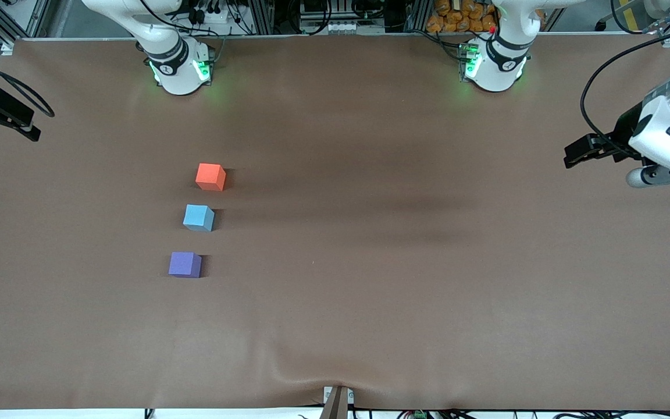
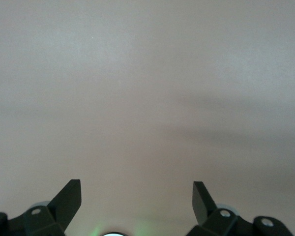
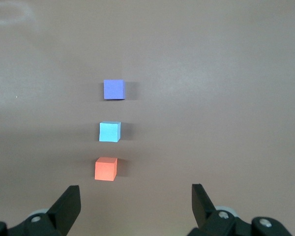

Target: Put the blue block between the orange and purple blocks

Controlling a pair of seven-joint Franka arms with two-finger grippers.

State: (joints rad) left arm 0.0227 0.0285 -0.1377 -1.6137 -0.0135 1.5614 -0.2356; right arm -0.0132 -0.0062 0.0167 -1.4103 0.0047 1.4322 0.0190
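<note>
Here the blue block [image 1: 199,217] sits on the brown tabletop [image 1: 405,279] toward the right arm's end, between the orange block [image 1: 210,176] and the purple block [image 1: 185,265]. The three stand in a slightly slanted row, apart from one another: the orange one farthest from the front camera, the purple one nearest. The right wrist view shows the same row, blue in the middle, with the right gripper [image 3: 136,201] high above the tabletop, its jaws spread wide and holding nothing. The left gripper [image 2: 137,196] hangs over bare tabletop at the left arm's end, well apart from the blocks, jaws likewise spread and empty.
</note>
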